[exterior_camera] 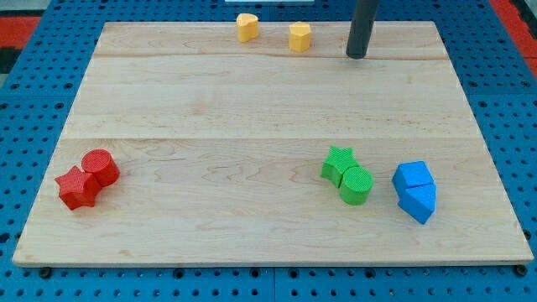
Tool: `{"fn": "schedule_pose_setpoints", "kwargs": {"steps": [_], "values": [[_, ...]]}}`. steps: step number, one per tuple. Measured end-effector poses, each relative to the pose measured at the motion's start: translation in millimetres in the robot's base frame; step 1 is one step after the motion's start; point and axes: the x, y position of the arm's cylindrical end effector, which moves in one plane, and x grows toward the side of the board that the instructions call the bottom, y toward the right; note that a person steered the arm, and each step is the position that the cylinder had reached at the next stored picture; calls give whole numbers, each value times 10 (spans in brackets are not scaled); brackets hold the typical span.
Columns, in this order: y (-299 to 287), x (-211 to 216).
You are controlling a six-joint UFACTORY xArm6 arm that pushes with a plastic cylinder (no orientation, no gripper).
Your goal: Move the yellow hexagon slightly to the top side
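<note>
No jaws: bare rod | camera view: my tip stood near table's top edge, right of yellow hexagon, apart | step: approach | next: likely circle below hexagon, nudge gently toward top edge, already close.

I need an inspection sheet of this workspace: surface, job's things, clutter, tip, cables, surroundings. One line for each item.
Surface: pale wooden board, flat, lying on a blue perforated base.
Job's things: yellow hexagon near the view's top edge; yellow heart-like block to its left, apart.
Clutter: two red blocks touching, bottom left; two green blocks touching; two blue blocks touching, bottom right.
Tip: my tip is right of the hexagon, not touching.
Cables: nothing seen.
Surroundings: red surface at the top corners.
</note>
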Motion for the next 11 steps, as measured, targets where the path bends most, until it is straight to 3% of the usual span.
{"fn": "schedule_pose_setpoints", "kwargs": {"steps": [1,4,5,7,9,11], "values": [[-403,-1],[-677,-284],[-480,-95],[-1034,-105],[-990,-315],[-576,-350]]}}
